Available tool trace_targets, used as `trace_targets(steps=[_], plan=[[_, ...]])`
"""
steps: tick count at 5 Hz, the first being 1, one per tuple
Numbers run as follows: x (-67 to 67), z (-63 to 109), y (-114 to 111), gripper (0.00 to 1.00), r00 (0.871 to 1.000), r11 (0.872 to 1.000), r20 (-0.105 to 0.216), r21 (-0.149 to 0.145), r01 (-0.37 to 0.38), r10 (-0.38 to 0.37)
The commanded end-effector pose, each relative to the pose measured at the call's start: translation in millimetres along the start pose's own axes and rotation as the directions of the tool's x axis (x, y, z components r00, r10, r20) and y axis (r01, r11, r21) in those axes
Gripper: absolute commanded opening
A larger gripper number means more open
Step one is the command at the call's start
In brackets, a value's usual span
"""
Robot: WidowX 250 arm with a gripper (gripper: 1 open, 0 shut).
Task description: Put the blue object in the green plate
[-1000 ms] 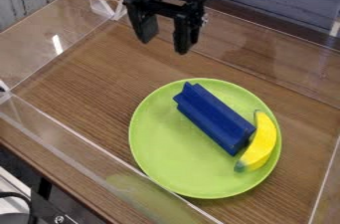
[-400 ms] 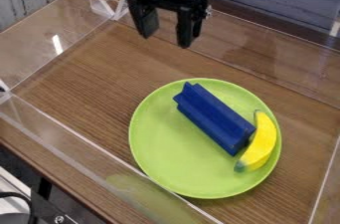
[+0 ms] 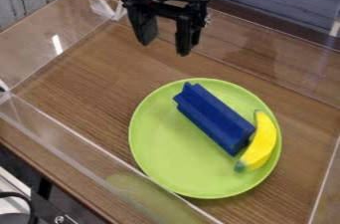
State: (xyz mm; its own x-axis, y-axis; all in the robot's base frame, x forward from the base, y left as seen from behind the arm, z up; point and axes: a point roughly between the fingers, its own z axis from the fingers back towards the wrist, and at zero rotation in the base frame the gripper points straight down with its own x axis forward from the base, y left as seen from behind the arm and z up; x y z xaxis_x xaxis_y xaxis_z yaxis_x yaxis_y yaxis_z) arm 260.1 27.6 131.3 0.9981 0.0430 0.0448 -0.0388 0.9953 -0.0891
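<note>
You had bright, even light; the clear walls (image 3: 60, 138) threw pale glare streaks along their edges, the wooden desk (image 3: 93, 79) showed soft sheen, and the low-resolution picture looked slightly soft throughout.

My gripper (image 3: 166, 33) points straight down, both black fingers (image 3: 143, 27) spread wide, holding nothing.

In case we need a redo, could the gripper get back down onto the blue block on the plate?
Probably yes: the open gripper hangs above the table, and the blue block lies uncovered, though the yellow banana toy touches one end.
</note>
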Motion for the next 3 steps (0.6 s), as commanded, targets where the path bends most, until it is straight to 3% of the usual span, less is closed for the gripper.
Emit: trace_targets(steps=[1,3], plan=[[3.1,12.4,13.7,1.0,0.998,0.999,0.056,0.008,-0.04,0.04],[-0.3,8.5,6.3,1.0,0.994,0.996,0.057,-0.003,0.089,-0.088]])
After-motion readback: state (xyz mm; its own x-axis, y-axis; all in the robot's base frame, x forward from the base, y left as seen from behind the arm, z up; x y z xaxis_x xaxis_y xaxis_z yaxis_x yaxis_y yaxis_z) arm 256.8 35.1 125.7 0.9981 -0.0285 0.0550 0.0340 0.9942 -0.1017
